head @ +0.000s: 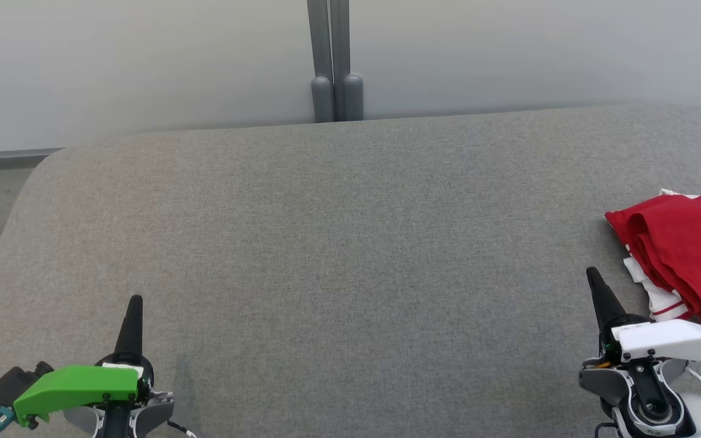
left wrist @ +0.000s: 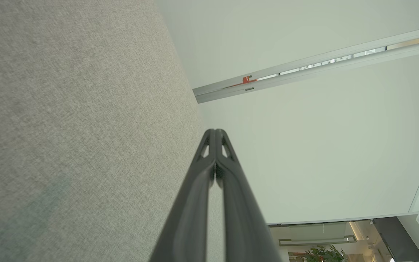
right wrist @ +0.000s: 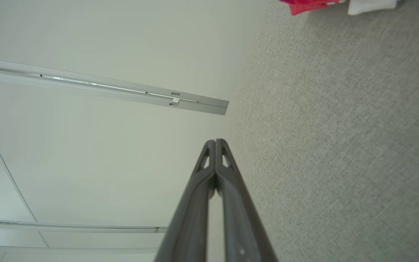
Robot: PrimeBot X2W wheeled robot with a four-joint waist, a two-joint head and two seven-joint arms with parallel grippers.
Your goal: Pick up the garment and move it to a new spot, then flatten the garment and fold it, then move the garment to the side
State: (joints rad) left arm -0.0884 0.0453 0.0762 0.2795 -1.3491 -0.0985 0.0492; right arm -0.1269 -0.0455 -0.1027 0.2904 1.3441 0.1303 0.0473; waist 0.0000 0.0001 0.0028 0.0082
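The left gripper (head: pixel 136 300) sits low over the grey padded table (head: pixel 350 243), its two dark fingers pressed together from base to tip and nothing caught between them; the left wrist view shows the same closed pair (left wrist: pixel 215 131) pointing along the fabric surface toward a pale wall (left wrist: pixel 304 153). The right gripper (head: pixel 592 272) is likewise fully closed and empty, its fingers meeting in a single point in its own wrist view (right wrist: pixel 215 141). The garment (head: pixel 685 249), a folded red piece with white parts showing at its near edge, lies on the table just to the right of the right gripper and slightly ahead of its fingertips, not touching them; a strip of it appears at the top edge of the right wrist view (right wrist: pixel 309 4). From the left gripper it lies well apart, far off to the right. A grey post (head: pixel 333 61) stands against the wall ahead of both grippers, beyond the table's far edge.
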